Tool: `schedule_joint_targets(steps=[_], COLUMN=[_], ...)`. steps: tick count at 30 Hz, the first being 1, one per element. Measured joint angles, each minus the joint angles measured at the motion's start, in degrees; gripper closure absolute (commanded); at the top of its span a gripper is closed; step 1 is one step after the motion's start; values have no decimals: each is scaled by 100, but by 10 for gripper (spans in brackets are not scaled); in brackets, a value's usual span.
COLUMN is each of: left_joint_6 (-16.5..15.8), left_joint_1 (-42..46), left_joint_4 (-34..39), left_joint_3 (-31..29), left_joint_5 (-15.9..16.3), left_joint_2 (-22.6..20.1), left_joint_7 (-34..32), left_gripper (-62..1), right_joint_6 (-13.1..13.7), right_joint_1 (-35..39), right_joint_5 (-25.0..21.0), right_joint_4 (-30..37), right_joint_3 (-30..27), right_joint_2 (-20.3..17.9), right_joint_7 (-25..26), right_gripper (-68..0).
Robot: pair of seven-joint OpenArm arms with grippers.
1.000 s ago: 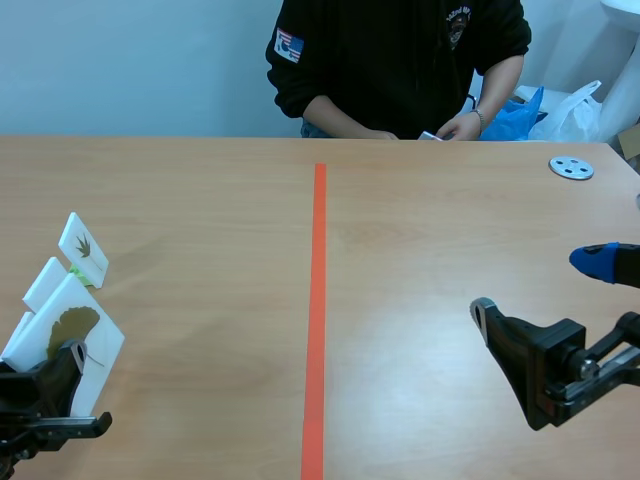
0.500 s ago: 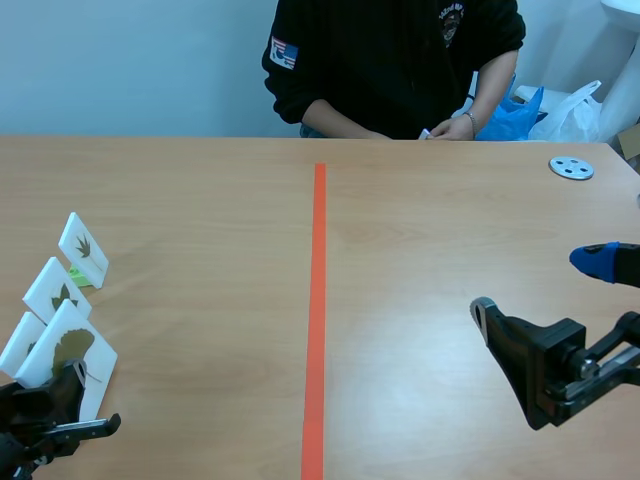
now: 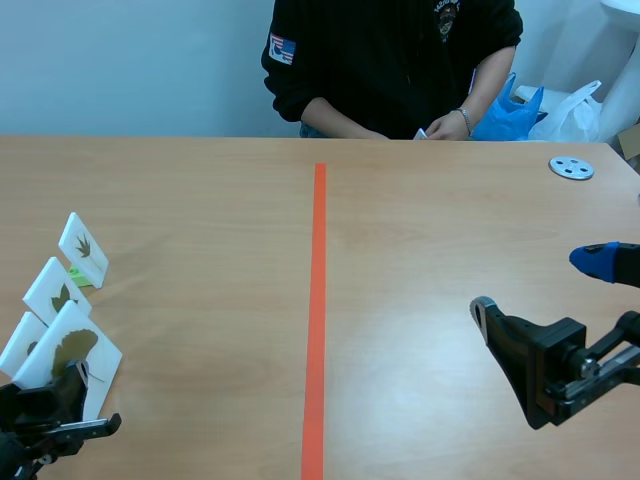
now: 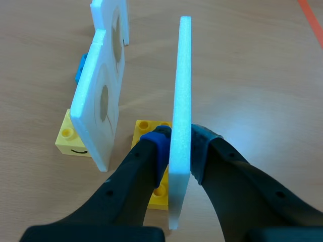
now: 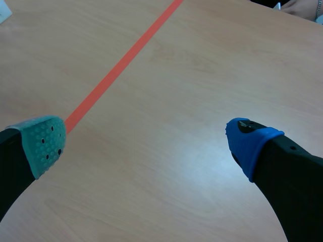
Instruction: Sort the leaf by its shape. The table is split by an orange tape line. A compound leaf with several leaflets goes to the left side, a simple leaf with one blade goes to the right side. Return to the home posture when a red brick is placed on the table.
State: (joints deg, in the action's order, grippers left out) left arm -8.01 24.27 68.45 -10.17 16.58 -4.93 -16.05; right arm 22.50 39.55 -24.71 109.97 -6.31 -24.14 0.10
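Left gripper (image 4: pixel 179 147) was clamped on both faces of the leaf card (image 4: pixel 180 75), held upright and edge-on over a yellow brick (image 4: pixel 146 126), low on the table's left side; whether the card's edge touched the brick could not be told. Best handling, likely: keep the card vertical, move it straight, and avoid the next card (image 4: pixel 98 96) just beside. Right gripper (image 5: pixel 146 143) was wide open and empty, well apart beyond the tape line (image 3: pixel 317 300).

Matt foam card (image 4: pixel 180 91), glossy wood-grain table (image 5: pixel 202 75)
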Motion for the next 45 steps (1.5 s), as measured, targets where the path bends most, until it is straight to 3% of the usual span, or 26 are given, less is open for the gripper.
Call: schedule_joint_targets(steps=[3,19,30,32,38,40,45], left_joint_6=[-11,-59,-61,-74,-789,-1193,-2059], left_joint_1=[0,83,640,750,1080,1182,1394], left_joint_4=[0,457,1847,2282,3467,3733,4256], left_joint_3=[0,0,-66,-188,-256,-256,-256], left_joint_5=[0,0,0,0,0,0,-4], left_joint_2=[0,0,2,-7,-400,-560,-907], left_joint_7=[-101,-114,59,122,428,575,1290], left_gripper=[-269,-268,-270,-316,-564,-622,-623], right_joint_6=[0,0,0,0,0,0,0], right_joint_1=[0,0,0,0,0,0,0], right_joint_5=[0,0,0,0,-4,-13,-15], right_joint_4=[0,0,0,0,0,0,0], right_joint_3=[0,0,0,0,0,0,0], right_joint_2=[0,0,0,0,0,0,0], right_joint_7=[0,0,0,0,0,0,2], right_gripper=[-679,-679,-679,-679,-679,-679,-679])
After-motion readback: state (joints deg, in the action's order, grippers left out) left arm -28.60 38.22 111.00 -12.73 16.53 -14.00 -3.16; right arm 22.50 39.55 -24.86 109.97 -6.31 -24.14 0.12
